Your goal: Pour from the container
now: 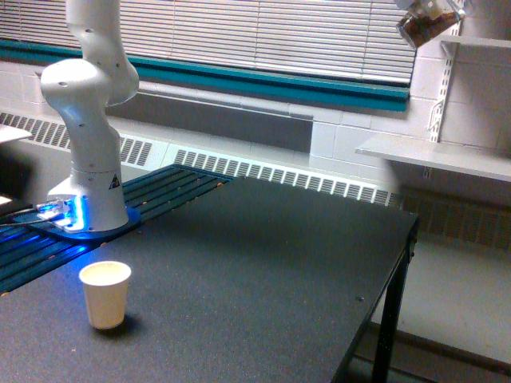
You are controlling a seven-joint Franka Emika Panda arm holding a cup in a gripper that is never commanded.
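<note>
The container (428,24), a clear rounded vessel with brown granules inside, hangs tilted high at the exterior view's top right, in front of the window blinds. Only a sliver of my gripper (431,5) shows at the frame's top edge, where it is shut on the container's upper part; the rest of the hand is cut off. A small cream-white paper cup (105,294) stands upright on the black table (263,271) at the near left, far below and to the left of the container. The cup's inside is visible.
The arm's white base (88,159) stands at the table's left with blue lights at its foot. White wall shelves (435,152) jut out at the right, just below the container. The table's right edge (399,263) drops to the floor.
</note>
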